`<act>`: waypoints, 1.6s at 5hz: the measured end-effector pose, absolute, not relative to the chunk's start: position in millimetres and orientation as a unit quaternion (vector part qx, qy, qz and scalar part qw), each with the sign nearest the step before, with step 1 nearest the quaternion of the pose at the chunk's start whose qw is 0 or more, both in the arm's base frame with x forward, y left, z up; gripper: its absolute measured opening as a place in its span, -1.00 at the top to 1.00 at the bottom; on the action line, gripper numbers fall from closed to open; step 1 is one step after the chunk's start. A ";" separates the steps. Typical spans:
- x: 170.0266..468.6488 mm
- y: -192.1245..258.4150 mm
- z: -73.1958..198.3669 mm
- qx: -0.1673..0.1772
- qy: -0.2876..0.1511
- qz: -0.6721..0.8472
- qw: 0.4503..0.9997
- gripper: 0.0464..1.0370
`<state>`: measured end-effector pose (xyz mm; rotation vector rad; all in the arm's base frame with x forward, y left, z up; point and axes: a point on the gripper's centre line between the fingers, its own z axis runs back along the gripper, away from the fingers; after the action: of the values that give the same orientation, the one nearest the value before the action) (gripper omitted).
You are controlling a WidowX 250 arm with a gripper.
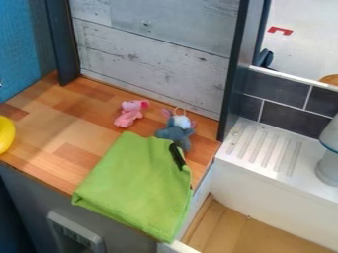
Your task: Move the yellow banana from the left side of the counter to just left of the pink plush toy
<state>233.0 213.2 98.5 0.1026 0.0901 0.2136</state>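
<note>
A green cloth (135,185) lies folded on the wooden counter (59,118), its lower part hanging past the front edge. At the cloth's upper right is a short black strip (177,156). A small pink plush toy (129,113) lies behind the cloth. To its right, a grey-blue plush toy (175,132) with a whitish patch and a thin loop on top lies against the cloth's back corner. Part of a yellow object (5,134) shows at the left edge.
A grey plank wall (151,59) rises behind the counter between dark posts. At right are a white ridged drainboard (264,148), dark tiles (290,118) and a pale rounded object (328,165). Below the drainboard lies a recessed wooden surface (241,234). A grey panel (76,234) is on the front.
</note>
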 end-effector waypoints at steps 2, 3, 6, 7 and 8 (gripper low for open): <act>246.3 214.3 80.9 0.044 0.013 0.132 0.990 -0.93; 250.9 213.3 60.5 0.026 0.024 0.171 0.985 -0.93; 276.0 212.3 26.4 0.076 0.031 0.218 0.972 -0.93; 276.6 213.6 18.5 0.073 0.050 0.222 0.971 -0.93; 279.7 218.1 16.5 0.074 0.056 0.225 0.970 -0.86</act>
<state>279.7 218.1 16.5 0.1495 0.1138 0.4551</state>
